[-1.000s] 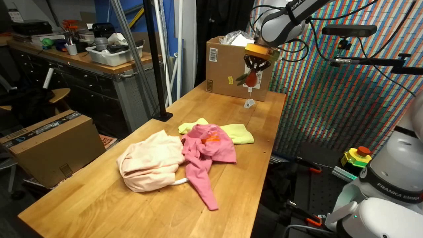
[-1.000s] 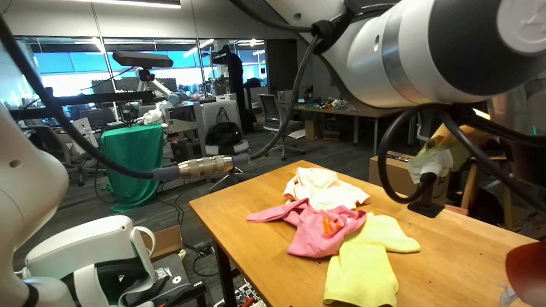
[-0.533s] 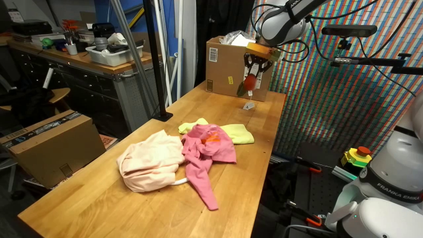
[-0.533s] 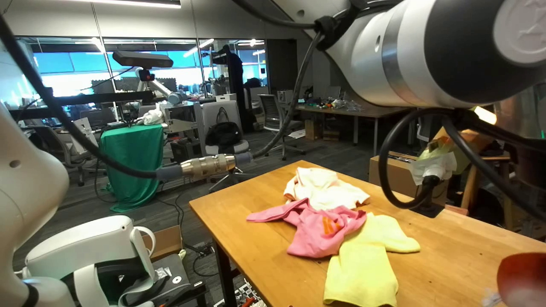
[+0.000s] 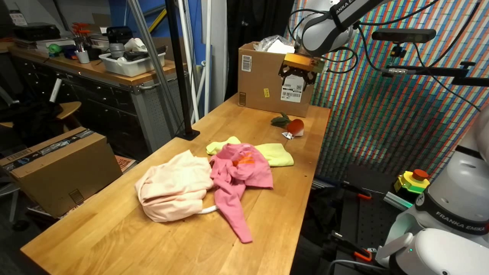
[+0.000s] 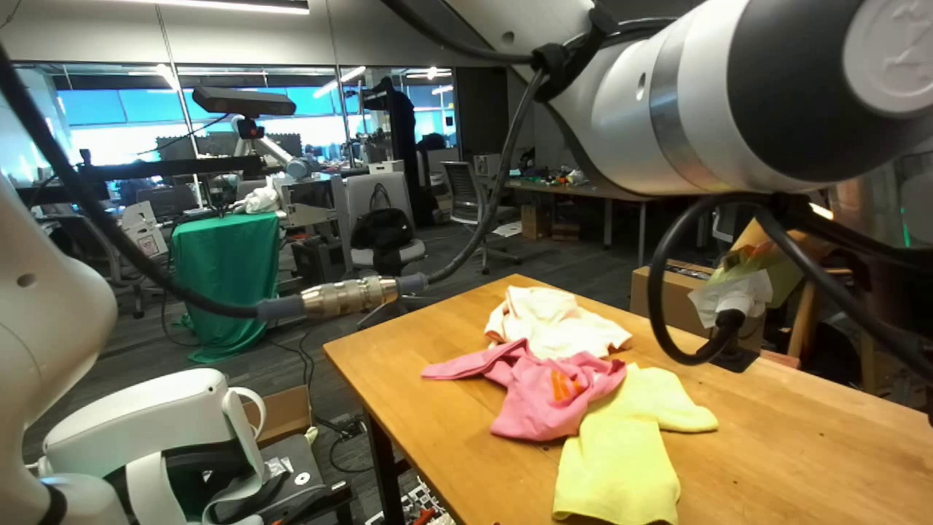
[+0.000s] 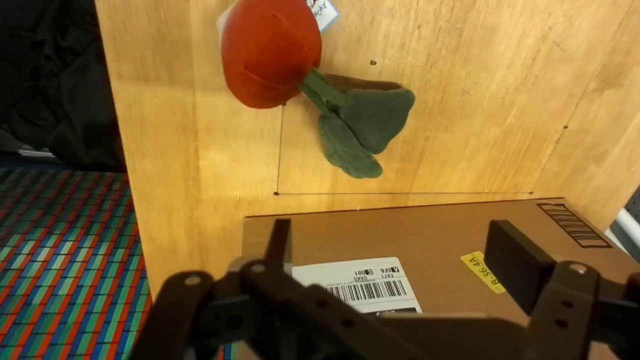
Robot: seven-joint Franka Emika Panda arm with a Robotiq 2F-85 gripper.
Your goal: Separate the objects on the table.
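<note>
The gripper (image 7: 392, 245) stands wide, holding nothing; the red plush toy (image 5: 295, 126) is below it. Lower, well apart from the gripper, the pink cloth (image 5: 240, 175) overlaps the yellow-green cloth (image 5: 276, 154), so a deep pinch could drag both.

The arm (image 5: 326, 35) holds its hand (image 5: 294, 83) pointing downward, jaws spread wide apart.

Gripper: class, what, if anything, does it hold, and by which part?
Nothing is held: the gripper stands open and the red toy is clear of it.
</note>
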